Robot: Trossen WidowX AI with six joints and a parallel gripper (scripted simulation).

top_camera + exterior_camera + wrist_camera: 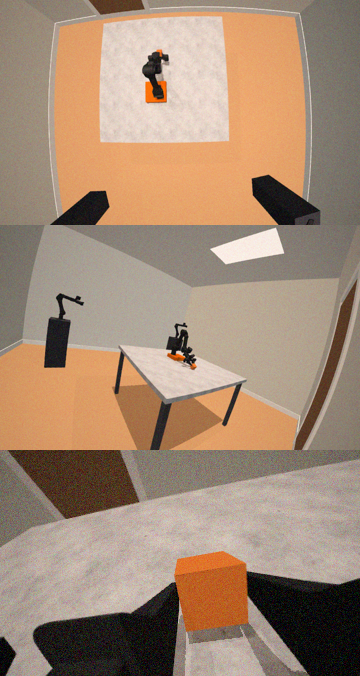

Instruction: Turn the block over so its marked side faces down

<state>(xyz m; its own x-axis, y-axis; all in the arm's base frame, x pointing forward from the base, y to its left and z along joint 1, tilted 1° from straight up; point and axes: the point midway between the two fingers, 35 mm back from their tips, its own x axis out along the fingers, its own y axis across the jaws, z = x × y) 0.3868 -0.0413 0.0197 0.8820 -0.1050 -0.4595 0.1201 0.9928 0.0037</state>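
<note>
Release stage: my gripper (pixel 207 582) is starting to part around the block (pixel 212 590), which sits low on the table (pixel 100 560), just beyond the orange base plate (pixel 150 92). No marking shows on its visible faces; withdrawal is left.

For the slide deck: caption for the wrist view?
Pincer opening around the orange block low over the table.
</note>
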